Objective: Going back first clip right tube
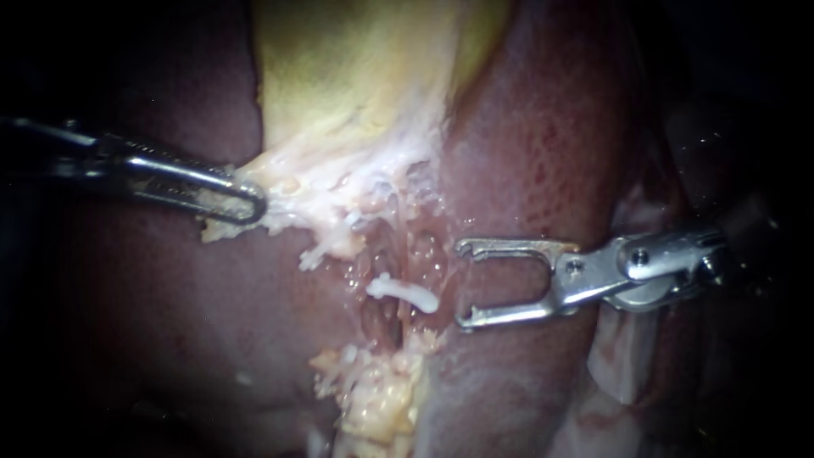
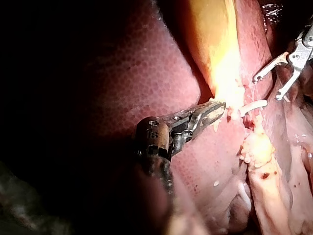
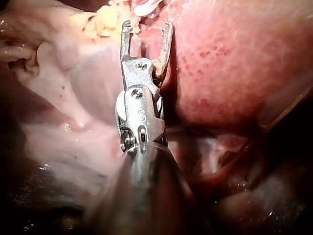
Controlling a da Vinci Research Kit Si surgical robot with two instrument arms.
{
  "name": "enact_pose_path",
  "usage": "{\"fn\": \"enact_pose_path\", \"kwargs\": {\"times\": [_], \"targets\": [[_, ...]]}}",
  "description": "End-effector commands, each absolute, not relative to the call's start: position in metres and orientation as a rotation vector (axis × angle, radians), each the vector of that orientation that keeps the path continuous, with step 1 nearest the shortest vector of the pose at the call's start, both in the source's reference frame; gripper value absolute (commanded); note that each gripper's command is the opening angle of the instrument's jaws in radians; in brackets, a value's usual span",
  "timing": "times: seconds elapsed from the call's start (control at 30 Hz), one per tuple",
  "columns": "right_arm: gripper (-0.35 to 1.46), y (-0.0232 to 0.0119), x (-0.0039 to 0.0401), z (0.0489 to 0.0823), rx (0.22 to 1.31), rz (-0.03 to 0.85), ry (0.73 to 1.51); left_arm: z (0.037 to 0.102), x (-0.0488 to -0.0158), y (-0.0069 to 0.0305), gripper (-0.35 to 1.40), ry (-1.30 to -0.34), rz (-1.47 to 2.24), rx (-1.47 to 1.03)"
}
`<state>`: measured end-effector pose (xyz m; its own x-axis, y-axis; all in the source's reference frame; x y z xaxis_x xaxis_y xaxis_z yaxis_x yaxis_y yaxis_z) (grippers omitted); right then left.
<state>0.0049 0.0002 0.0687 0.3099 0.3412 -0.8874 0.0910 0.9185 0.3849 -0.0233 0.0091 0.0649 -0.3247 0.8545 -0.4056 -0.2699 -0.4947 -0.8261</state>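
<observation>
A small white clip (image 1: 404,293) lies across the raw groove between the liver lobes, and the tube it sits on is hard to make out. My right instrument (image 1: 462,284) stands just right of the clip with its jaws wide open and empty, not touching it. It also shows as the right instrument (image 2: 267,88) and, close up, as the right instrument (image 3: 146,24). My left instrument (image 1: 253,203) is shut on the whitish edge of the yellow gallbladder (image 1: 356,76), holding it to the left. The left instrument (image 2: 217,108) grips beside the clip (image 2: 254,105).
Dark red liver (image 1: 526,144) flanks the groove on both sides. A lump of yellow fat (image 1: 381,403) lies below the clip. Pale membranes (image 3: 63,122) lie beside my right instrument's shaft.
</observation>
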Motion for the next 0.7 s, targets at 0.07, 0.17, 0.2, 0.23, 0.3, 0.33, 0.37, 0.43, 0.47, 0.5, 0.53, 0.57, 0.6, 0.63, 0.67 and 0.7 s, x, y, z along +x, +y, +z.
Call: {"fn": "enact_pose_path", "kwargs": {"times": [0.07, 0.17, 0.2, 0.23, 0.3, 0.33, 0.37, 0.43, 0.47, 0.5, 0.53, 0.57, 0.6, 0.63, 0.67, 0.7], "targets": [[0.50, 0.0007, 0.0043, 0.0682, 0.396, 0.159, 1.254, 0.0649, -0.0233, 0.0091, -0.35, -0.846, 1.900, -1.127], [0.50, 0.0014, 0.0034, 0.0674, 0.381, 0.154, 1.254, 0.0649, -0.0233, 0.0091, -0.35, -0.846, 1.900, -1.127], [0.50, 0.0017, 0.0032, 0.0672, 0.379, 0.150, 1.252, 0.0649, -0.0233, 0.0091, -0.35, -0.846, 1.900, -1.127], [0.50, 0.0018, 0.0030, 0.0670, 0.377, 0.146, 1.253, 0.0649, -0.0233, 0.0091, -0.35, -0.845, 1.900, -1.127], [0.50, 0.0021, 0.0028, 0.0667, 0.375, 0.142, 1.252, 0.0650, -0.0235, 0.0092, -0.35, -0.845, 1.900, -1.127], [0.50, 0.0022, 0.0027, 0.0667, 0.372, 0.136, 1.250, 0.0650, -0.0236, 0.0092, -0.35, -0.844, 1.899, -1.127], [0.50, 0.0022, 0.0027, 0.0666, 0.373, 0.136, 1.250, 0.0651, -0.0237, 0.0092, -0.35, -0.843, 1.899, -1.127], [0.50, 0.0023, 0.0026, 0.0666, 0.369, 0.132, 1.251, 0.0653, -0.0240, 0.0090, -0.35, -0.841, 1.900, -1.127], [0.50, 0.0023, 0.0026, 0.0666, 0.369, 0.132, 1.251, 0.0654, -0.0241, 0.0089, -0.35, -0.835, 1.900, -1.126], [0.50, 0.0023, 0.0026, 0.0666, 0.366, 0.127, 1.252, 0.0656, -0.0243, 0.0088, -0.35, -0.836, 1.901, -1.127], [0.50, 0.0023, 0.0026, 0.0666, 0.365, 0.127, 1.252, 0.0658, -0.0246, 0.0086, -0.35, -0.840, 1.903, -1.128], [0.50, 0.0023, 0.0026, 0.0666, 0.365, 0.127, 1.252, 0.0660, -0.0248, 0.0085, -0.35, -0.841, 1.903, -1.128], [0.50, 0.0023, 0.0026, 0.0667, 0.365, 0.127, 1.252, 0.0663, -0.0251, 0.0084, -0.35, -0.842, 1.904, -1.128], [0.50, 0.0023, 0.0026, 0.0667, 0.365, 0.127, 1.252, 0.0666, -0.0255, 0.0083, -0.35, -0.842, 1.906, -1.129], [0.50, 0.0023, 0.0026, 0.0667, 0.362, 0.121, 1.253, 0.0669, -0.0258, 0.0083, -0.35, -0.840, 1.906, -1.129], [0.50, 0.0023, 0.0026, 0.0667, 0.362, 0.121, 1.253, 0.0671, -0.0260, 0.0083, -0.35, -0.842, 1.906, -1.129]]}}
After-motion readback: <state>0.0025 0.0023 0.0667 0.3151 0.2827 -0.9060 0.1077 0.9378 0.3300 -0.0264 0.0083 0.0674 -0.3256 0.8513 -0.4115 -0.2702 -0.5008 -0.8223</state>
